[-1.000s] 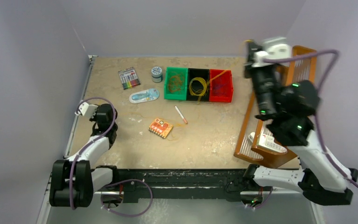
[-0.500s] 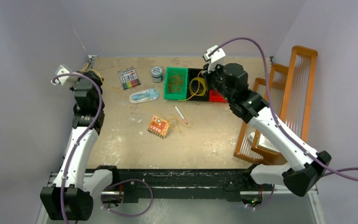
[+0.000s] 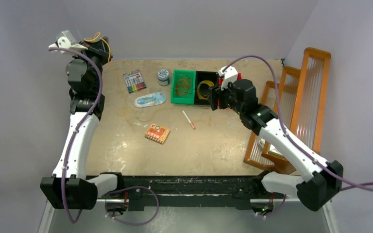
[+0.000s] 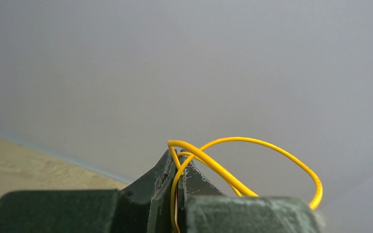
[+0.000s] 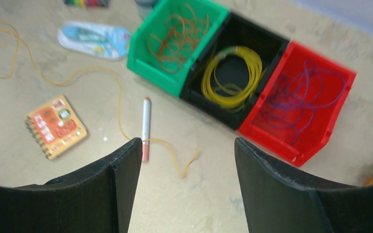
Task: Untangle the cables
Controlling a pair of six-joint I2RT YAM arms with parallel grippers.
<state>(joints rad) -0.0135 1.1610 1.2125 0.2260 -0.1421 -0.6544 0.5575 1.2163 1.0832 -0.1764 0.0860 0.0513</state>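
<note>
Left fingers (image 4: 158, 182): clenched on a thin yellow wire loop (image 4: 257, 141), raised high at the far-left corner, well above the counter (image 3: 213, 145).
Loose strand: long thin yellow wire (image 5: 119, 97) lying across the counter, passing near a small orange spiral notebook (image 5: 56, 126) and meeting the tip of a white pen with a pink end (image 5: 146, 127); cannot tell whether joined to the held loop.
Green plastic bin (image 5: 138, 48): orange-brown wire loops (image 5: 179, 36) inside.
Black plastic bin (image 5: 209, 109): coiled yellow wires (image 5: 233, 73) inside.
Red plastic bin (image 5: 272, 138): purple wire loops (image 5: 301, 92) inside.
Right fingers (image 5: 111, 184): released, spread wide, empty, hovering above the counter just in front of the three bins.
Stage: by judgement, late in the sorting, with one yellow strand outside the bins.
Risk, left side: if strand and loop are one, more lift could drag it over pen and notebook and snag or shift them; such fine wire could also slip from the pinch.
Risk, right side: a descent onto the strand could catch the pen instead.
</note>
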